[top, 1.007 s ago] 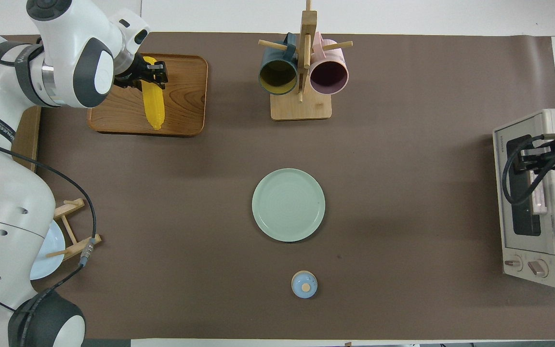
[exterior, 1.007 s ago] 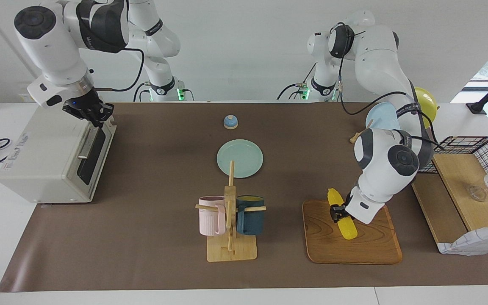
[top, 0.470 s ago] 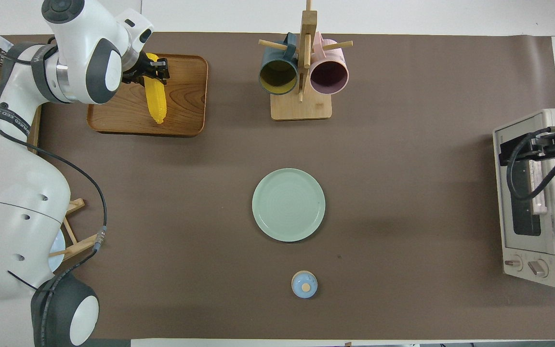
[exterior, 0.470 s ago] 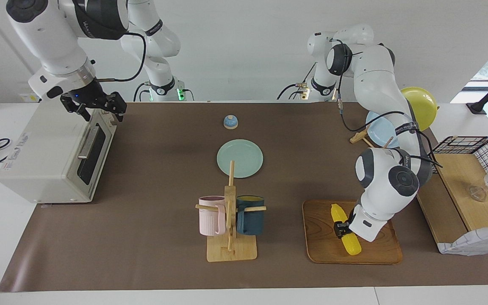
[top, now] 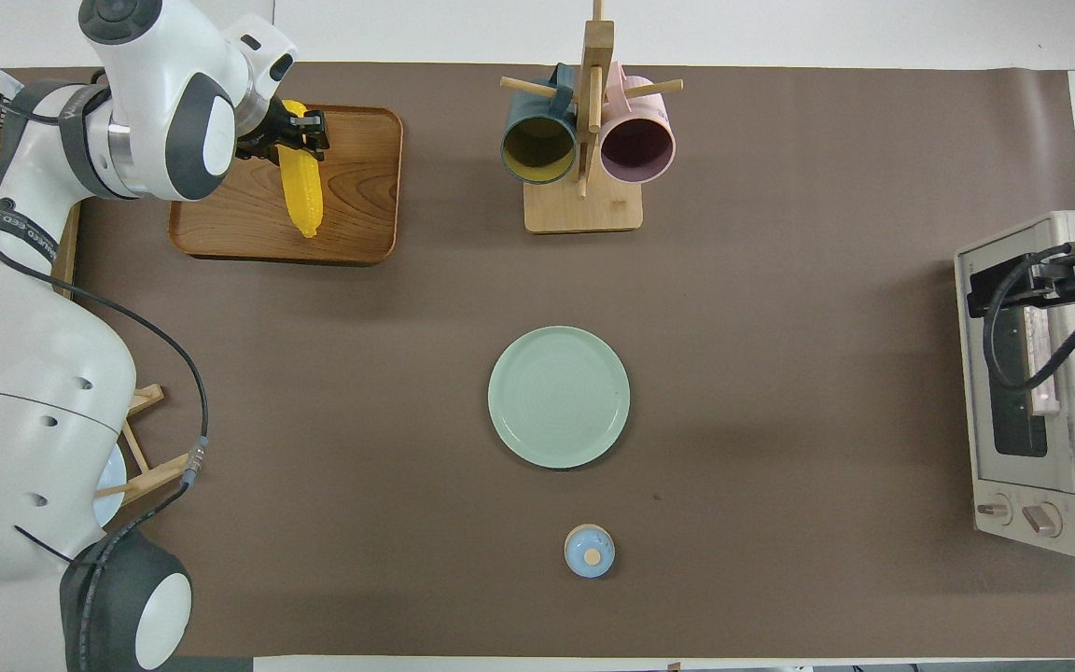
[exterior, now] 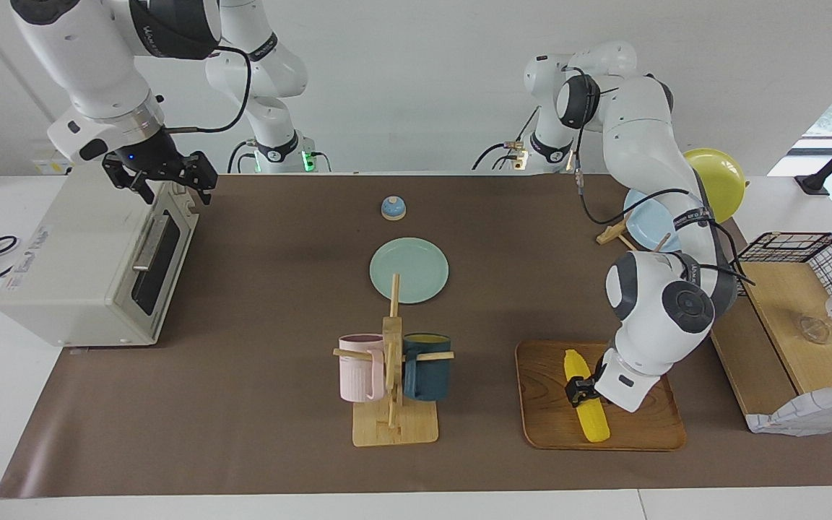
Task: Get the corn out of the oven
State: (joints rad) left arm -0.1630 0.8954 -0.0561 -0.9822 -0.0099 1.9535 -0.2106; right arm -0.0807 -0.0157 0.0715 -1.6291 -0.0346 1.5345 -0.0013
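Boxy off-white oven (exterior: 91,260), door shut, sits under my right gripper (exterior: 170,180), whose fingers are spread w/ nothing between. Flat wooden tray (exterior: 553,426), rounded corners, lies under my left gripper (exterior: 576,390). Ridged yellow corn (exterior: 586,399) lies flat on it, long axis running toward/away from me, tapered tip toward me. Left fingers straddle its mid-section; can't tell if clamped.

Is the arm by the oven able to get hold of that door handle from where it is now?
Probably yes. The right gripper hangs open just above the oven, whose door is shut, and nothing lies between it and the bar handle.
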